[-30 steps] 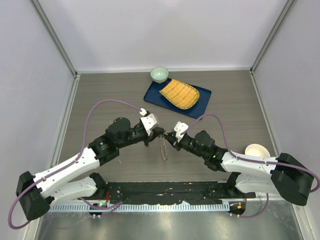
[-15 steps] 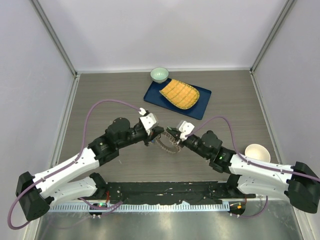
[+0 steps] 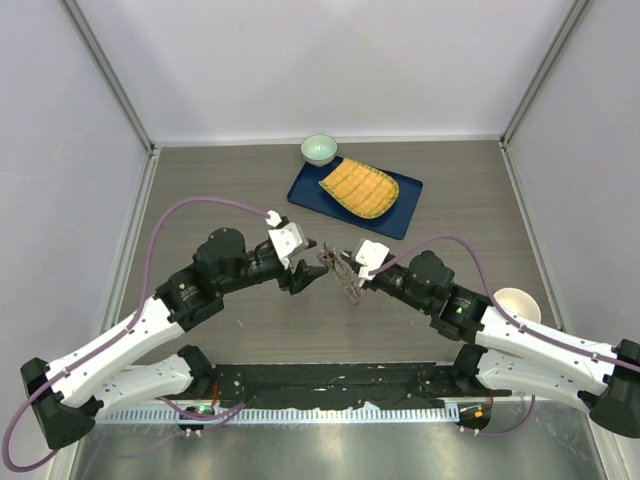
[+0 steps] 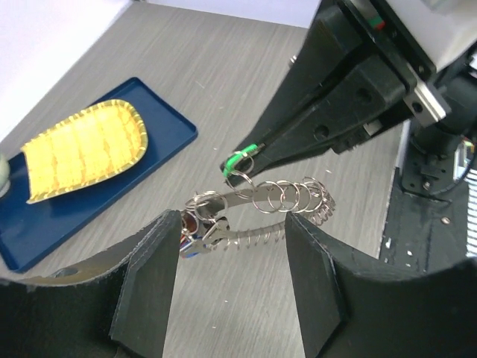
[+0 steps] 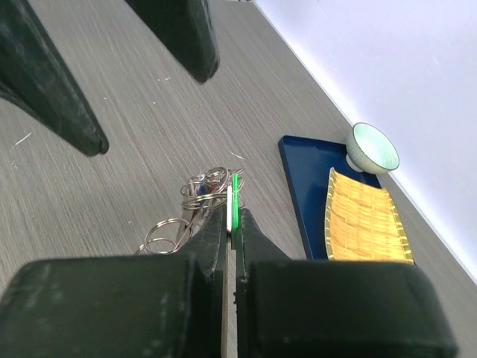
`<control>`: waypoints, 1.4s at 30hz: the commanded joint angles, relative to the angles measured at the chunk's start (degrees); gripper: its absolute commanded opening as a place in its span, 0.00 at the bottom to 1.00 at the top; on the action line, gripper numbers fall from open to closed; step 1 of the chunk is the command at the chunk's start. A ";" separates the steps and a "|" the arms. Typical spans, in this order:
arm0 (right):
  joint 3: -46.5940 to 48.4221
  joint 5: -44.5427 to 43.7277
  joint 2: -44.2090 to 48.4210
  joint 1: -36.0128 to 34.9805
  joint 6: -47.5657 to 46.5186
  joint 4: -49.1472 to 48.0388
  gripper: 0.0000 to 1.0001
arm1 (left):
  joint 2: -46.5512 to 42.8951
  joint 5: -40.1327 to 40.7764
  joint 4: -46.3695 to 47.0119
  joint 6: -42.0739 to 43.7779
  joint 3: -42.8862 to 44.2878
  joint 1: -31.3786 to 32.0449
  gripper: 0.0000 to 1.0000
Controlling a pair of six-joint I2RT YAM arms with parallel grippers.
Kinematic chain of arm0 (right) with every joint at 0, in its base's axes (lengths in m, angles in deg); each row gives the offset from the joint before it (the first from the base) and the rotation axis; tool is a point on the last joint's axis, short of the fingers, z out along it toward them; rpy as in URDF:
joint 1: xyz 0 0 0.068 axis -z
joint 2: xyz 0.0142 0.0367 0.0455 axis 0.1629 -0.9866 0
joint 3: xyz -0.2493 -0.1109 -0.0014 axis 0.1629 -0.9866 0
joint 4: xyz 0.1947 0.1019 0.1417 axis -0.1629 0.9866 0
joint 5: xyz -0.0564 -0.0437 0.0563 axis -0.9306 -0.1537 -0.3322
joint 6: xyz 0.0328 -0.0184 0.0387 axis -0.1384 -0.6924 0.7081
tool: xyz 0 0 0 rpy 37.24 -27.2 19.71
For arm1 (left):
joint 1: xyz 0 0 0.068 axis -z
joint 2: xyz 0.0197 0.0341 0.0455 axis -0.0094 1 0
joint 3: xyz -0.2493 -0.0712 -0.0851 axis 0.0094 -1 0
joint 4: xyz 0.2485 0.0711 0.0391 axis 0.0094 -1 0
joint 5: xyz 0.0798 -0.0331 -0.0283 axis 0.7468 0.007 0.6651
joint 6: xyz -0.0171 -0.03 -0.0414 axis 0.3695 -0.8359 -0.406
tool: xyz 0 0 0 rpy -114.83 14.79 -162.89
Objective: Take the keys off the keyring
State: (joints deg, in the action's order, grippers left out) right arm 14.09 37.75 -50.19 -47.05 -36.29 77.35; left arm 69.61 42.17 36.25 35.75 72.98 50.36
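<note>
R end effector (image 5: 232, 218) clamped on green key (image 5: 235, 194), L end effector (image 4: 232, 233) open by keyring (image 4: 277, 198); mid-removal; next, prob: close L on keyring, slide key off

Shiny metal keys (image 4: 246, 237), matt wood-grain table (image 4: 223, 89)

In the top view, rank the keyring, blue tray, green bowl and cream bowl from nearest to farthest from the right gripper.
1. keyring, held at the tips of the right gripper.
2. blue tray, just beyond it, farther back.
3. green bowl, at the tray's far left corner.
4. cream bowl, far off at the right side.
</note>
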 commanded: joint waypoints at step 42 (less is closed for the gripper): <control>8.52 23.80 6.65 0.00 -1.21 6.01 0.01 | 0.78 -17.70 -10.89 11.78 6.47 -2.01 0.53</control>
State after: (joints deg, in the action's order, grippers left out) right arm 18.39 54.84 -44.79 -47.03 -35.91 84.87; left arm 68.98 29.04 24.69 47.95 77.48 49.45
